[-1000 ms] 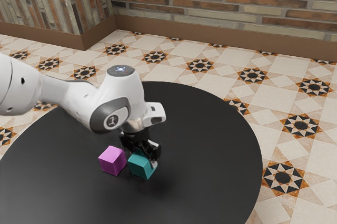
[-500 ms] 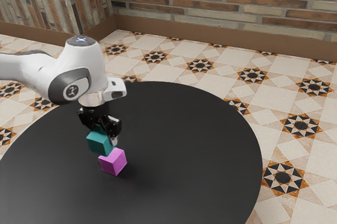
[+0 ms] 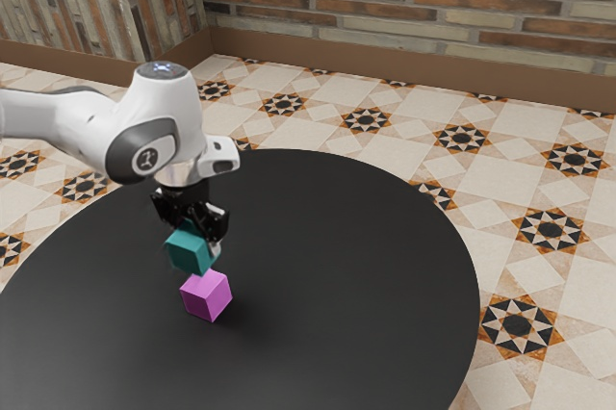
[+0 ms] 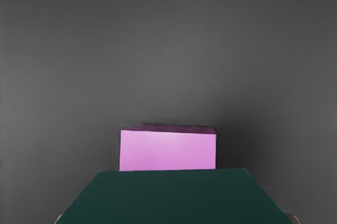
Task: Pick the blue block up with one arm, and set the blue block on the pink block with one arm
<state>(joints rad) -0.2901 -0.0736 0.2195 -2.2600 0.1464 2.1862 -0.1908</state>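
Grips small teal-blue cube [image 3: 188,252] in black pincer [image 3: 195,235], fingertips partly hidden; hangs over pink cube [image 3: 206,295], gap unclear. Broad round black bench [image 3: 366,266] all round.

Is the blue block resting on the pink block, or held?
Held: the gripper is shut on the blue block, which hangs above the pink block, offset from it; whether they touch, I cannot tell.

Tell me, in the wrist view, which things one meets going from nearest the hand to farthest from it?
blue block → pink block → black table
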